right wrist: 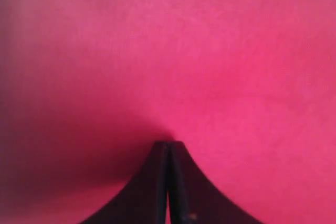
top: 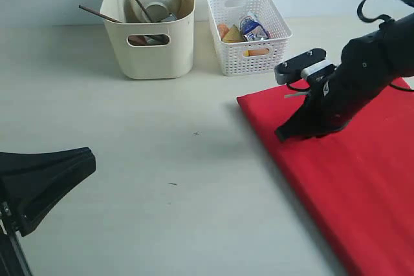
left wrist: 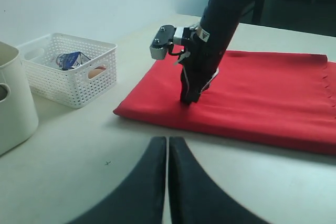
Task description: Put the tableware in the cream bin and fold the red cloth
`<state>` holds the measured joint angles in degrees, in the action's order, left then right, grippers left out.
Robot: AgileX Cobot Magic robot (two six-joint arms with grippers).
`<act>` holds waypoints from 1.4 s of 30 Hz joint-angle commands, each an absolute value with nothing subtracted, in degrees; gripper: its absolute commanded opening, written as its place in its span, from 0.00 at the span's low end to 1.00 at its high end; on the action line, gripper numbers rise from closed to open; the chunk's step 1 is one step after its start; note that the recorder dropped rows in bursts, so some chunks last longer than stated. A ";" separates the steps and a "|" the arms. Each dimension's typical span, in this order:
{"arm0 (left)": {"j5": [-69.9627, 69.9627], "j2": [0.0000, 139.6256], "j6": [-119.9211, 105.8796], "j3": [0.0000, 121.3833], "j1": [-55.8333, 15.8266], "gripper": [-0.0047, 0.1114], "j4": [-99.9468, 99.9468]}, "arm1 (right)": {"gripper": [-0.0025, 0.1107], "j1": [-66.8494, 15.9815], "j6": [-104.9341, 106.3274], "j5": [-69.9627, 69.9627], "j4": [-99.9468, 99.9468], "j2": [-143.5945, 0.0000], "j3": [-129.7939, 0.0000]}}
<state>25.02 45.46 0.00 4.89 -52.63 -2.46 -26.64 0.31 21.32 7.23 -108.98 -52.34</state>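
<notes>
Red cloth (top: 349,179) lies on the counter (top: 162,159) at 4 o'clock, apparently doubled over. Right pincer (top: 284,134) is closed, tip on the fabric, nothing visibly pinched. Left pincer (left wrist: 167,141) is closed at 8 o'clock. Risk: a sideways drag would bunch the layers.

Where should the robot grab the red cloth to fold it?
Probably the red cloth corner nearest the white basket. It lies flat, so only the edges offer something to pinch; come low from the table side and slip one finger under.
</notes>
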 commanded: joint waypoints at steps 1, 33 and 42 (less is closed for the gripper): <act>25.28 45.06 0.53 4.71 -52.55 0.07 -2.29 | 0.02 -22.17 0.98 22.80 10.69 -114.02 -55.20; 21.72 45.33 -1.21 4.71 -52.55 0.07 -4.22 | 0.02 -4.90 -0.41 29.09 7.56 -102.02 -47.83; 21.98 45.33 -1.21 4.71 -52.55 0.07 -4.22 | 0.02 -4.90 0.00 26.20 7.56 -113.93 -56.05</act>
<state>21.79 45.46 -0.96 4.89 -52.63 -4.10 -5.23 0.00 28.18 8.24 -109.23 -53.40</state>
